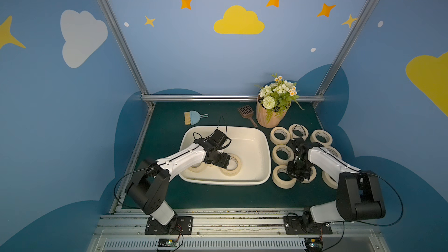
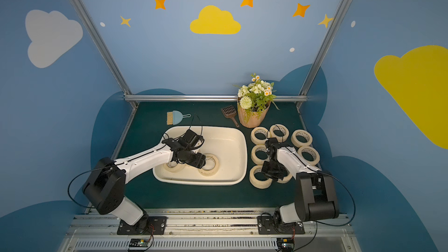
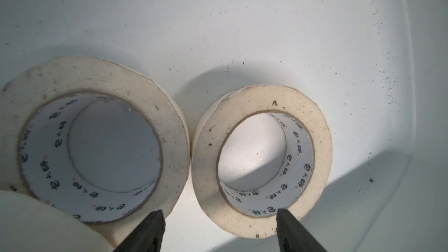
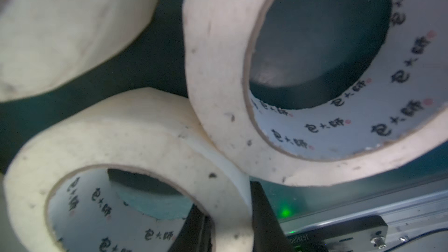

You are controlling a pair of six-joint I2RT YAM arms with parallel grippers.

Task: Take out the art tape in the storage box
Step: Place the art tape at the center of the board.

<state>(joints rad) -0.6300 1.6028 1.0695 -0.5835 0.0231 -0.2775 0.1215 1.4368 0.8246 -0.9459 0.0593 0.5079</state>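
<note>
Top views: the box [image 1: 225, 183] lies on the table [image 1: 218, 197] before the left arm. Two rolls show on its floor: the first roll [image 1: 231, 173], partly under the left wrist, and the second roll [image 1: 197, 168], mostly hidden by the arm. A cluster of rolls [image 1: 282, 161] lies flat on the table right of the box, near a flower pot [image 1: 271, 117]. The fingertips of both arms are hidden here.

Left wrist view: the left gripper [image 3: 219, 214] hangs over the first roll. Its jaws stand wide apart and straddle the roll's wall, one finger [image 3: 288, 226] at the core's inner edge, the other outside, over the rim of the second roll. Nothing is held. Both rolls lie flat, just beside each other; dark print lines each core. Dark specks dot the box floor. A cream curved surface at the frame corner cannot be identified.

Right wrist view: the right gripper [image 4: 226, 197] has its jaws closed on the wall of the clamped roll [image 4: 145, 141], one finger inside the core, one outside. Another roll [image 4: 218, 81] touches it, lying flat. Whether the clamped roll is clear of the table cannot be told.

Surface and room: dark green table, aluminium frame [image 1: 232, 98], blue walls [image 1: 181, 56] with painted clouds and stars. A blue brush [image 1: 194, 117] and a brown scoop [image 1: 247, 112] lie behind the box.
</note>
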